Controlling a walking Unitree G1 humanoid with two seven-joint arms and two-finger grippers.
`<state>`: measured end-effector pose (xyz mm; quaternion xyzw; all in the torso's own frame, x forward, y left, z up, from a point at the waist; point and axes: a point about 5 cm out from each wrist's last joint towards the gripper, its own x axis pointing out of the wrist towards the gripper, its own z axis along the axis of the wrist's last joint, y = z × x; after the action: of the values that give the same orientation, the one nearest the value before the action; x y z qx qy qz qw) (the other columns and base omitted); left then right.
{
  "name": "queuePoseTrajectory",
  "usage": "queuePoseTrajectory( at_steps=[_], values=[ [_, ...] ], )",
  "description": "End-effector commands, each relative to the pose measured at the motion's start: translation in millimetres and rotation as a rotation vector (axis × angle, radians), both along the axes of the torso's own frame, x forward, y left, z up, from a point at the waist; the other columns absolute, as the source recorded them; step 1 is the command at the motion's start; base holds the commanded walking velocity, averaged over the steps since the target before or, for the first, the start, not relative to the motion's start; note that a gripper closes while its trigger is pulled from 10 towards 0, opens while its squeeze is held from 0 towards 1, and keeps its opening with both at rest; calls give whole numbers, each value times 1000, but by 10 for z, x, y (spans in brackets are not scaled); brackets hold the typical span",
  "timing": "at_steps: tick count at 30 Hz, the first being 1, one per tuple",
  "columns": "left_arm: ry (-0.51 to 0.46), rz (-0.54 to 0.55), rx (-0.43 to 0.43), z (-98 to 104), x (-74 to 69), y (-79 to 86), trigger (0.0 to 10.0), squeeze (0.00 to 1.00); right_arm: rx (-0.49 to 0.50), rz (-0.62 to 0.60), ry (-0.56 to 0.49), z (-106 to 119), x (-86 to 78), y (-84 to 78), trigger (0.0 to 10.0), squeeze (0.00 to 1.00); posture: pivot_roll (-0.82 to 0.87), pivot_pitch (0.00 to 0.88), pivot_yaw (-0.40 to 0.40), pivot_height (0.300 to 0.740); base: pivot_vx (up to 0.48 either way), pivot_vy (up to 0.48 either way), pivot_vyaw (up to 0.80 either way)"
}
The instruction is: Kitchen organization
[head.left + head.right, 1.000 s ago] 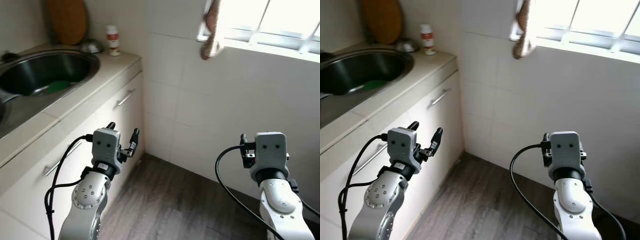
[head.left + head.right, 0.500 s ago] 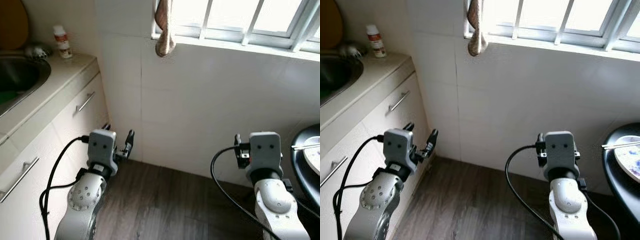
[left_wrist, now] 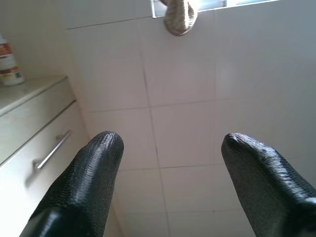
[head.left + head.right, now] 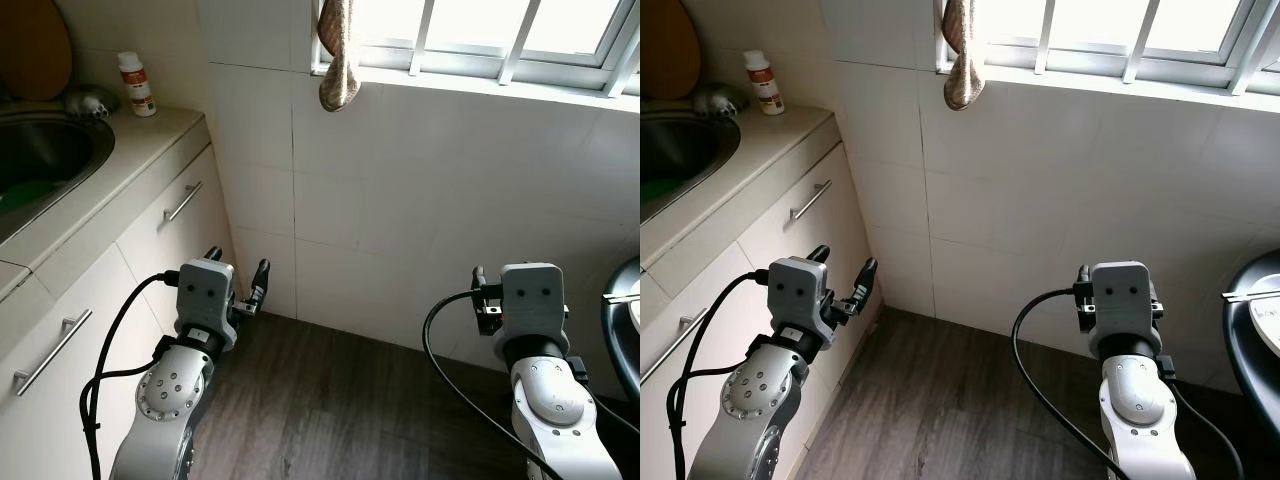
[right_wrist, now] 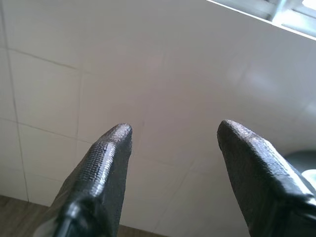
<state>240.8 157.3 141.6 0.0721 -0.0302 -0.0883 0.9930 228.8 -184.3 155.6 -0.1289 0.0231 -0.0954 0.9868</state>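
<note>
Two grippers hang out in front of the robot with nothing in either: the left gripper (image 4: 237, 283) has its fingers spread wide apart and empty, close to the cabinet front, and the right gripper (image 5: 173, 163) is just as wide open, facing bare white tile. Beyond the left one run the drawer handles (image 4: 183, 201), and above them the worktop (image 4: 150, 135) with the sink (image 4: 45, 160) sunk in it, something green lying in the bowl. Farther back a small white bottle (image 4: 136, 84) stands by the wall and a cloth (image 4: 338, 55) hangs from the window bars. I'd say nothing to tidy is within reach yet, so the risk lies in the moving itself: a turn towards the sink could knock the left fingers against the cabinet, or the right arm could clip the dark round table (image 4: 622, 335) at the edge
</note>
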Motion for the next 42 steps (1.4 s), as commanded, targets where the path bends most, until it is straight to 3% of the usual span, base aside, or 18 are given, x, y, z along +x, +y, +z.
queuePoseTrajectory(
  at_steps=[1, 27, 42],
  values=[
    [0, -2, 6, 0, 0, -12, 10000, 0, 7, -20, 6, -10, -14, -33, 10000, 0, 52, 0, -21, 740, 0, 0, -800],
    [0, -4, 9, 10, 11, -20, 10000, 0, -13, -9, -8, 24, -3, -28, 10000, 0, 50, 0, -21, 740, 0, 0, -800],
    [-3, -9, 14, 18, 19, -27, 10000, 0, -30, -4, -13, 36, 6, -27, 10000, 0, 48, 0, -19, 740, 0, -17, 0]
  ],
)
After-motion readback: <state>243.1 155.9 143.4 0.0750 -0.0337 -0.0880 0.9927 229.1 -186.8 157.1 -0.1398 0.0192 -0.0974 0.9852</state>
